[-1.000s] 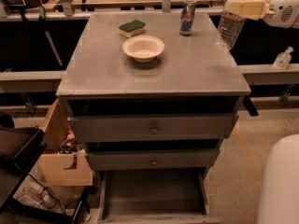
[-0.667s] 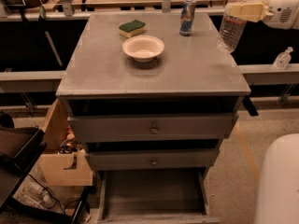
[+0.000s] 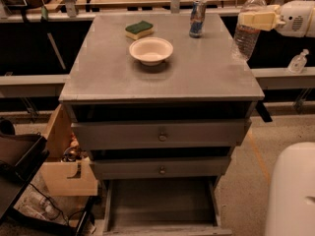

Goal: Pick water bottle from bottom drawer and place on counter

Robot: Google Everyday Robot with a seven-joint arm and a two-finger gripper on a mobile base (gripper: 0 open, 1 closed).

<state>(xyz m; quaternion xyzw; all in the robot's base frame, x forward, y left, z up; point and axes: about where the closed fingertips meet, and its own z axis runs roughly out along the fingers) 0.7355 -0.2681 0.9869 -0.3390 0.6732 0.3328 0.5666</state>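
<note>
Your gripper (image 3: 259, 18) sits at far right edge of counter (image 3: 162, 80), clamped around water bottle (image 3: 246, 33). Front half of counter open to you. Bowl (image 3: 151, 49) blocks centre. Sponge (image 3: 139, 29) and drink can (image 3: 197, 18) crowd back edge. Bottle base possibly touching counter, hard to tell. Bottom drawer (image 3: 162, 203) pulled out below, floor bare.

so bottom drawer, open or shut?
Open: the bottom drawer is pulled out, its floor bare. The gripper holds the water bottle upright at the right edge of the counter.
</note>
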